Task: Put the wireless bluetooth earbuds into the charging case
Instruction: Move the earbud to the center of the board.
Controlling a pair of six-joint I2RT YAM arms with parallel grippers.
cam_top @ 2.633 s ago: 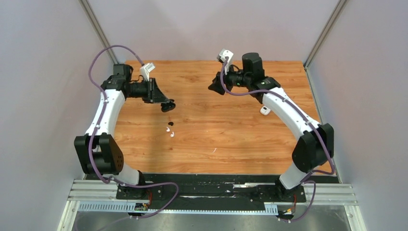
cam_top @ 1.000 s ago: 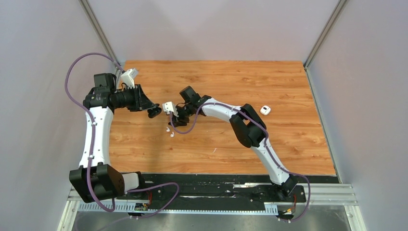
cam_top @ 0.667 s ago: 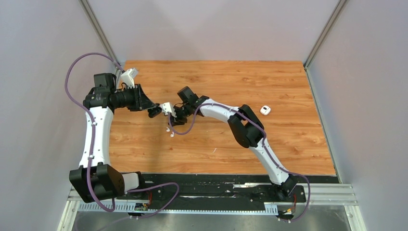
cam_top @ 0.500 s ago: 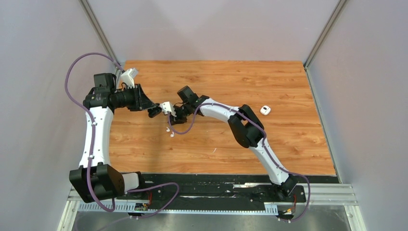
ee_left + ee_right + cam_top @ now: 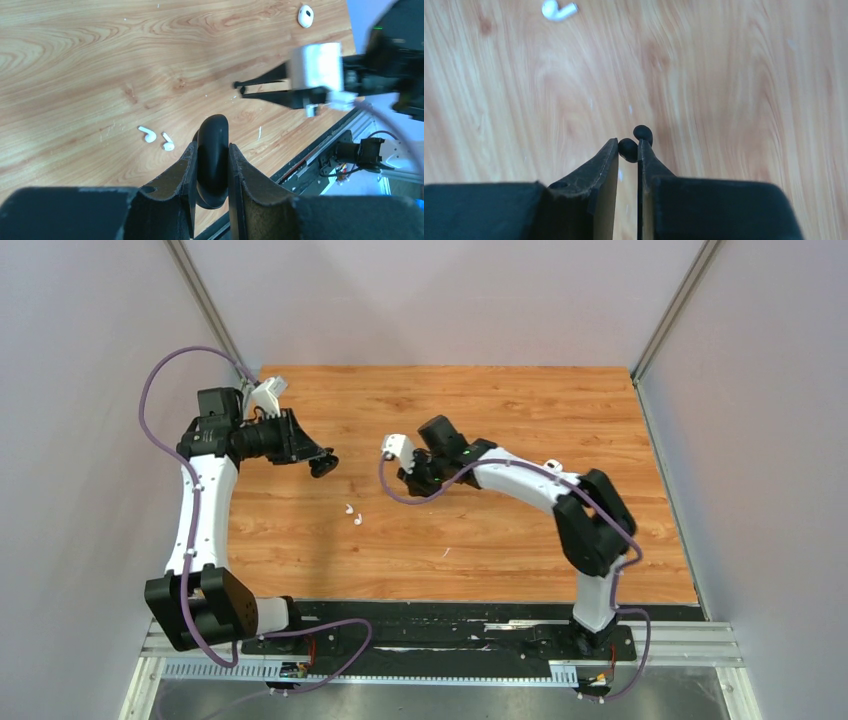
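Lying on the brown wooden table (image 5: 500, 530), two small white earbuds with short stems (image 5: 147, 134) (image 5: 167, 143) are seen side by side, close together but not touching. They are found on the left half of the table, nearer to the left arm than to the right one.

The left claw (image 5: 212, 147) is held up over the table. A smooth black oval charging case (image 5: 213, 165) is squeezed tight between its two fingers and is stood on its edge there. Whether the lid of this case is open cannot be told.

The right claw (image 5: 627, 145) is pointed down at the wood near the middle of the table. It is almost closed, with only a thin gap between the fingers. A tiny round black earbud (image 5: 627, 150) is pinched at the very tips. A second little black round bit (image 5: 643, 132) is seen just past one fingertip. Whether it is part of the same earbud or another one cannot be told.

A small white oval case (image 5: 551, 468) is seen lying on the right side of the table. It is partly hidden by the right arm in the top view and is well apart from the white earbuds.
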